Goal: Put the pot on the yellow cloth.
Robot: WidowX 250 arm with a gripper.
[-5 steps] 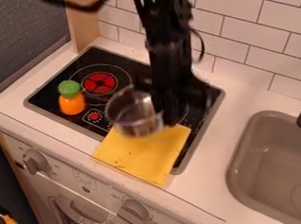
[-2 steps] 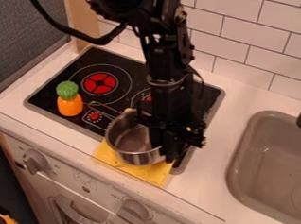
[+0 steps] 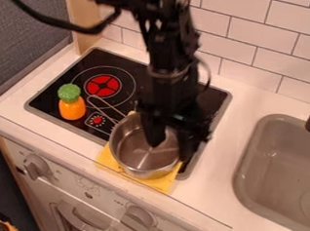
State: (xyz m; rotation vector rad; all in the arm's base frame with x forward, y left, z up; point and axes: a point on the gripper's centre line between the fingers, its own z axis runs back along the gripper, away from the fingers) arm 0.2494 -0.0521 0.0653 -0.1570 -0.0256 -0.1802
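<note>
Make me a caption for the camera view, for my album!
Silver pot on the yellow cloth, the robot arm's open jaws at its rim, and an orange toy with a green top nearby.

Bright, fairly even light on counter (image 3: 214, 189); glints inside metal pot (image 3: 139, 154); lower left corner dim.

Toy kitchen (image 3: 149, 151): black cooktop (image 3: 51, 95), sink (image 3: 278, 177), oven knobs (image 3: 37, 167), tiled wall (image 3: 263, 37) (white tiles, dark grout).
</note>
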